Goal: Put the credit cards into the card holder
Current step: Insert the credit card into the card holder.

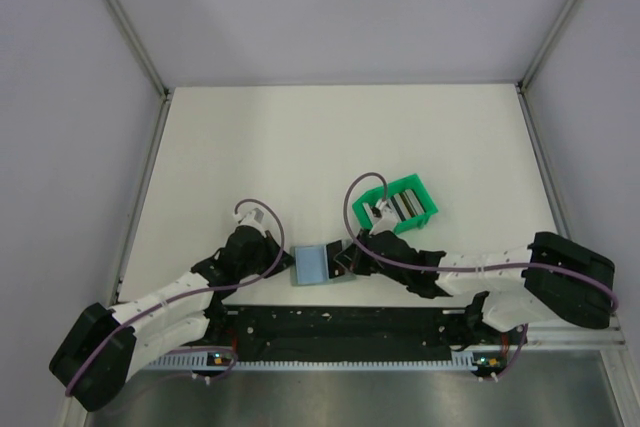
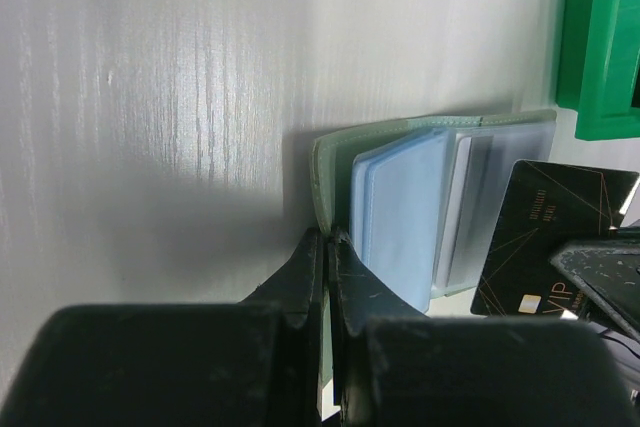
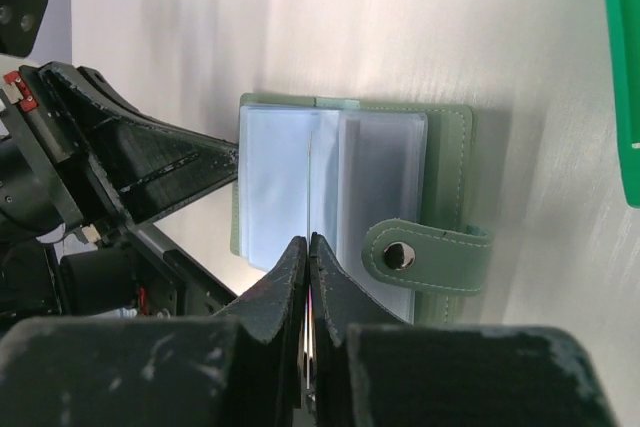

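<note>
While the right gripper (image 3: pixel 309 239) pinches a black card (image 2: pixel 550 232) edge-on, its long axis parallel to the fold of the open card holder (image 1: pixel 312 267) lying between both arms, the card may miss a sleeve and only push the pages. Pressed together, the left gripper (image 2: pixel 327 237) touches the cover's edge, perhaps pinching it.

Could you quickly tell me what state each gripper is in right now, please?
Left gripper: jaws shut, seemingly pinching the grey-green folding card holder by its edge.
Right gripper: jaws shut on a thin black credit card.
</note>
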Motion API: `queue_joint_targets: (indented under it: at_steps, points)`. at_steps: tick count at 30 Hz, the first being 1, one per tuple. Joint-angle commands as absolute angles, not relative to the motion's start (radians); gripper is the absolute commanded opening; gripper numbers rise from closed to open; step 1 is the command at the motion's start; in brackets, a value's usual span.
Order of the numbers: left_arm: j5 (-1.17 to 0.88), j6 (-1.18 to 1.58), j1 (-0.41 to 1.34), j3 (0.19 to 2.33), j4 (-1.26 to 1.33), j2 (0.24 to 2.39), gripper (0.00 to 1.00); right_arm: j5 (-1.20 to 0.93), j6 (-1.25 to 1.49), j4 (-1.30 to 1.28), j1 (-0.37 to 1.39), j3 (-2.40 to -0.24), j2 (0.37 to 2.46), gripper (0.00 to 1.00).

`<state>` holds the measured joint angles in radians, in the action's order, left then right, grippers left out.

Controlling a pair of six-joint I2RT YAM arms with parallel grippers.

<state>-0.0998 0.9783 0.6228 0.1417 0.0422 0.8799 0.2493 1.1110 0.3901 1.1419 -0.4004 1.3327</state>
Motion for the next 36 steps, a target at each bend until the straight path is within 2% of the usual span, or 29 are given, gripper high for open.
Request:
queue_joint_targets:
  at_steps: [1, 15, 29, 36]
  points:
    - [-0.095, 0.963, 0.624, 0.129, 0.048, 0.884, 0.0, 0.266, 1.08, 0.353, 1.129, -0.422, 1.301, 0.0]
    - [-0.097, 0.962, 0.626, 0.135, 0.048, 0.885, 0.0, 0.081, 1.098, 0.488, 1.078, -0.448, 1.436, 0.0]
    - [-0.092, 0.962, 0.626, 0.135, 0.046, 0.887, 0.0, 0.103, 1.091, 0.488, 1.075, -0.443, 1.413, 0.0]
    - [-0.095, 0.965, 0.626, 0.138, 0.052, 0.887, 0.0, 0.095, 1.085, 0.534, 1.065, -0.443, 1.474, 0.0]
